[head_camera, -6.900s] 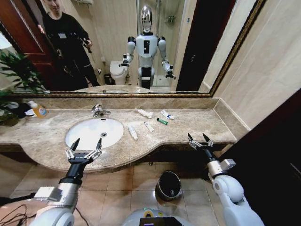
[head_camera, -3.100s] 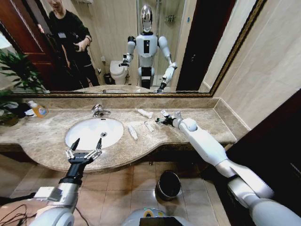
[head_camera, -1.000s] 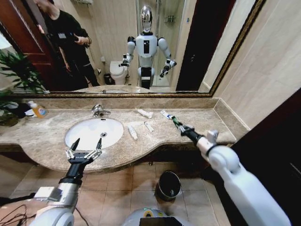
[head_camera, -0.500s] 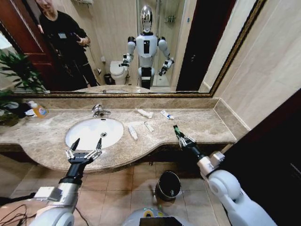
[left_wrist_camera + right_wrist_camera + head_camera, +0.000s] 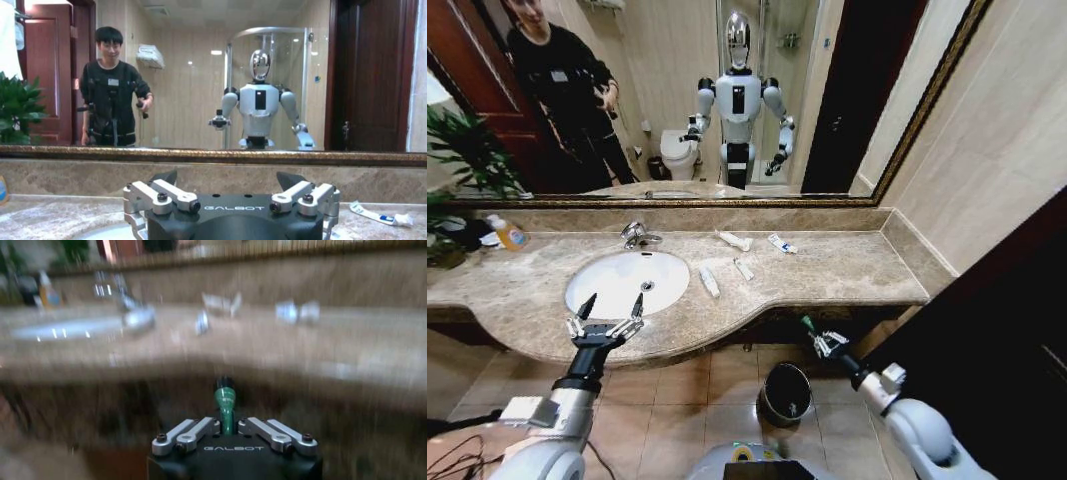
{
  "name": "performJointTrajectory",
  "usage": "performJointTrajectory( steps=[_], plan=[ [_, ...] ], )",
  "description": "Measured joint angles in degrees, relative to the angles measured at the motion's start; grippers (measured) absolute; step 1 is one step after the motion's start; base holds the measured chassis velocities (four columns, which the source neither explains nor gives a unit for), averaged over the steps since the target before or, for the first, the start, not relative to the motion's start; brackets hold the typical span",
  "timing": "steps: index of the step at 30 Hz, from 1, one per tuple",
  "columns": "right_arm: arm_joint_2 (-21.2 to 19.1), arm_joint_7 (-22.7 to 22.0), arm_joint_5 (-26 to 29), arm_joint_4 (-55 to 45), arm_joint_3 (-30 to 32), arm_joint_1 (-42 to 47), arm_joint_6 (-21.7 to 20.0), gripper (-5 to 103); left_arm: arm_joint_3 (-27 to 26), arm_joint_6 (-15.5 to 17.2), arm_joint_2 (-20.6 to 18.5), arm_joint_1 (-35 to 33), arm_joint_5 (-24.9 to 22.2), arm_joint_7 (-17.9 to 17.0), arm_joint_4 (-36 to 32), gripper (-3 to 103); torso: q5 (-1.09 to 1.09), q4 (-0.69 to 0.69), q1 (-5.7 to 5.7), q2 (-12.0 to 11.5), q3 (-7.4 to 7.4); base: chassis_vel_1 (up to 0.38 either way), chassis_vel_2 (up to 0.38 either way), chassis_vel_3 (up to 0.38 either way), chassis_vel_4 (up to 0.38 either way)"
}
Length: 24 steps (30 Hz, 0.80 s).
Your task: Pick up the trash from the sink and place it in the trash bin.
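Observation:
My right gripper (image 5: 820,340) is shut on a thin green tube (image 5: 808,325), held below the counter's front edge, up and to the right of the black trash bin (image 5: 785,393) on the floor. The right wrist view shows the green tube (image 5: 225,407) sticking out from between the fingers of the right gripper (image 5: 227,429). More trash lies on the marble right of the sink (image 5: 627,282): a white tube (image 5: 710,282), a small white piece (image 5: 743,269), a white sachet (image 5: 734,240) and a white-and-blue tube (image 5: 781,243). My left gripper (image 5: 608,318) hangs open at the sink's front rim.
A chrome faucet (image 5: 637,235) stands behind the basin. A bottle of orange liquid with a white-and-blue label (image 5: 507,233) and a plant (image 5: 462,160) are at the far left. A mirror runs along the back wall. A dark door or panel (image 5: 1017,330) rises close on the right.
My right gripper, carrying the green tube, has dropped from counter height to below the counter's edge, nearer the bin. The left arm has stayed still.

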<state>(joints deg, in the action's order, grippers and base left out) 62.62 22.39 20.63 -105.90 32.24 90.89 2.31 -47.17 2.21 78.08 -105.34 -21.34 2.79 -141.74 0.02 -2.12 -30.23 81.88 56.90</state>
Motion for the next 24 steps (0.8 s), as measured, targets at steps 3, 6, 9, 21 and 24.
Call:
performJointTrajectory(
  steps=[3,6,9,21,24],
  plan=[
    [1.6,3.8,-3.6,8.1,-0.9,-3.5,-0.2,9,0.0,0.0,0.0,0.0,0.0,0.0,0.0,100,-0.01,0.0,0.0,0.0,0.0,0.0,0.0,0.0,0.0],
    [2.7,7.4,-7.8,13.5,-1.0,-5.6,-0.6,9,0.0,0.0,0.0,0.0,0.0,0.0,0.0,100,-0.02,0.01,0.0,0.0,0.0,0.0,0.0,0.0,0.0],
    [4.9,7.9,-12.4,20.3,-1.1,-8.7,0.5,9,0.0,0.0,0.0,0.0,0.0,0.0,0.0,100,0.0,0.01,0.0,0.0,0.0,0.0,0.0,0.0,0.0],
    [13.4,2.0,-28.3,40.2,0.2,-16.8,8.4,9,0.0,0.0,0.0,0.0,0.0,0.0,0.0,100,-0.03,0.01,0.0,0.0,0.0,0.0,0.0,0.0,0.0],
    [14.6,0.3,-29.1,40.8,0.4,-17.2,8.4,9,0.0,0.0,0.0,0.0,0.0,0.0,0.0,100,-0.01,0.0,0.0,0.0,0.0,0.0,0.0,0.0,0.0]
  ],
)
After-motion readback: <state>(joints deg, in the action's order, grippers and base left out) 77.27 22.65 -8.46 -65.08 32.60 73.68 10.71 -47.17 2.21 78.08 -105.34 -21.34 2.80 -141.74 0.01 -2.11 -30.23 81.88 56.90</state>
